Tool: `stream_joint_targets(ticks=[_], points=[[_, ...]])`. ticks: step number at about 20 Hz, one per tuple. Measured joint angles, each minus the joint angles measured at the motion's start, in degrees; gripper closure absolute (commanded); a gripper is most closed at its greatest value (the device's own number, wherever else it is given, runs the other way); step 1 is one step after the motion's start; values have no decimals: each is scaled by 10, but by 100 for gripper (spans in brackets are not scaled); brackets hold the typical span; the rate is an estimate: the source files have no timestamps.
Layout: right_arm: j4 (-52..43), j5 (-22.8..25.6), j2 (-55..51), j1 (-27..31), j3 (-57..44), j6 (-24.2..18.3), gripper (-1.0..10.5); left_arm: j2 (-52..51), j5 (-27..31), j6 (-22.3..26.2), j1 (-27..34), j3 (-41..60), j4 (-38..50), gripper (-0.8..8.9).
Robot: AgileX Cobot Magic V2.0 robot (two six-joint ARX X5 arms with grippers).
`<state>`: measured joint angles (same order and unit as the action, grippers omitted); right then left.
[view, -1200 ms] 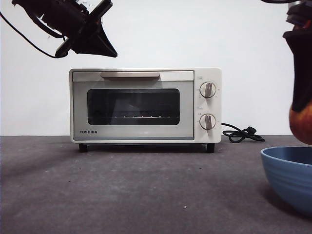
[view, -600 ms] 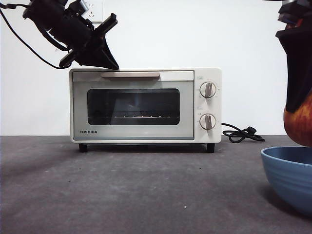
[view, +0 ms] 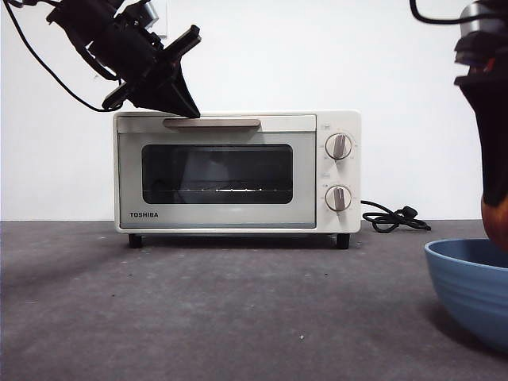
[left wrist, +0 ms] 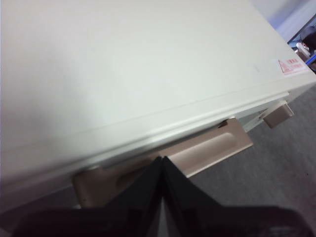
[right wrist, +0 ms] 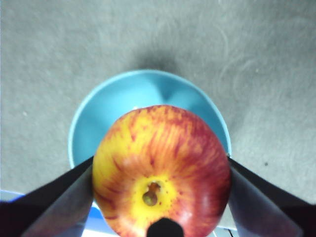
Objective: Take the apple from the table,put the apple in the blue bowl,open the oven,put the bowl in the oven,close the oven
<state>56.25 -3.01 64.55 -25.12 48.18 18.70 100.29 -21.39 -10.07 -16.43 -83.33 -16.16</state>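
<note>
Right gripper [right wrist: 160, 197], jaws clamped on opposite flanks of the firm, smooth, easily bruised apple [right wrist: 160, 170], poises it directly over the blue bowl [right wrist: 98, 118]; left gripper [left wrist: 162, 163], jaws closed and empty, nears the oven [left wrist: 123, 64] handle [left wrist: 207, 148].

Your table [view: 198, 309] is dark grey and mottled. Two things stand on it — the oven [view: 236, 171], on its black feet directly under your left hand [view: 184, 107], and the blue bowl [view: 470, 287], directly below your right hand [right wrist: 160, 173]. The oven's black cord [view: 393, 217] lies coiled on the table between oven and bowl.
</note>
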Motion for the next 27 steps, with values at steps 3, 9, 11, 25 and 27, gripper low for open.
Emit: stream_joint_targets(ticks=[3,9,11,25,27], points=[[8,-1,21,0,0,0,789,-6,4,8,-2,-3,-35,819],[-3,-4,37,0,0,0,561,-13,0,22,-3,-7,-82,819],[-5,-4,37,0,0,0,405,-14,-2,24,-4,-7,-96,819],[-22,-71,-33,0,0,3,419,-17,28,47,-60,-5,-198,819],[-21,-71,-71,0,4,16,602,-14,39,47,-74,-3,-202,819]])
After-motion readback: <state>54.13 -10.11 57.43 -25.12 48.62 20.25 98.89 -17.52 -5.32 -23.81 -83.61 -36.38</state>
